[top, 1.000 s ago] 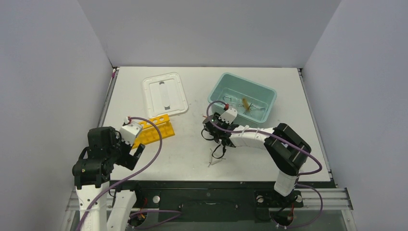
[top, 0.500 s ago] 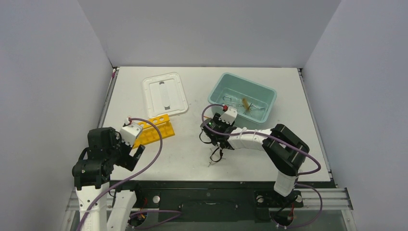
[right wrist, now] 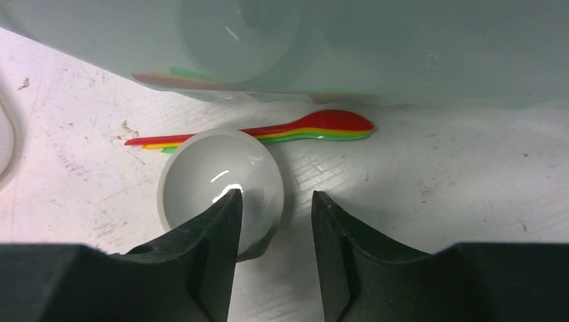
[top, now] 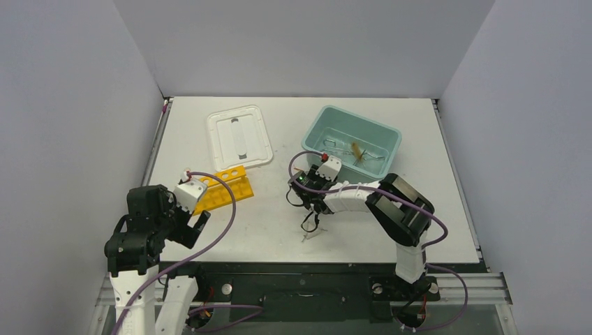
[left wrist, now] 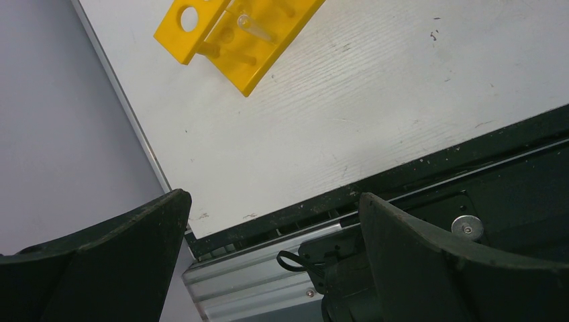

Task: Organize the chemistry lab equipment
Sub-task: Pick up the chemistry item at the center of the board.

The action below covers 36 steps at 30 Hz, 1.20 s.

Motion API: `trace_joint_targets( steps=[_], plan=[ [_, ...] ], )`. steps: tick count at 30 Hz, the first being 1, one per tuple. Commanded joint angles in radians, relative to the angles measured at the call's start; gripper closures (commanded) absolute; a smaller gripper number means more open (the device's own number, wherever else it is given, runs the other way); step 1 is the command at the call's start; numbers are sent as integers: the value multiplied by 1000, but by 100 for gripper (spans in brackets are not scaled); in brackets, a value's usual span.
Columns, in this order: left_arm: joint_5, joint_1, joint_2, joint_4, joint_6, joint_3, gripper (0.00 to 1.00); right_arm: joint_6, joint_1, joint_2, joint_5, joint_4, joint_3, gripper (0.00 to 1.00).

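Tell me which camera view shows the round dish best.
The right wrist view: the round dish lies close, its rim between the fingers of the right tool. The top external view hides it under the right arm; the left wrist view misses it.

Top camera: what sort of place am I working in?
Likely a walled robot test cell, not a working lab: plain grey walls around a white table, holding a yellow rack, teal tub and white lid.

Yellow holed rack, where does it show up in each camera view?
Top external: yellow holed rack left of centre, just below the white lid.
Left wrist: at the top edge, left of middle.
Right wrist: not in it.
Shared landmark: the white table.
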Motion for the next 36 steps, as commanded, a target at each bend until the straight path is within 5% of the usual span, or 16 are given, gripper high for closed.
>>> trace_joint_targets(
  steps=[1,6,14,25,36],
  plan=[
    [7,4,1,10,12,12,3,22,-5,28,3,42,34,62],
    [2,4,0,12,14,6,3,22,-6,35,-13,59,38,68],
    [6,5,-1,14,12,5,3,8,-4,-2,-82,143,-15,100],
    [11,4,-12,22,9,-5,3,-179,-4,-183,-290,180,-106,100],
    [20,4,-9,24,6,5,3,-400,-152,-484,-477,-172,89,100]
  ],
)
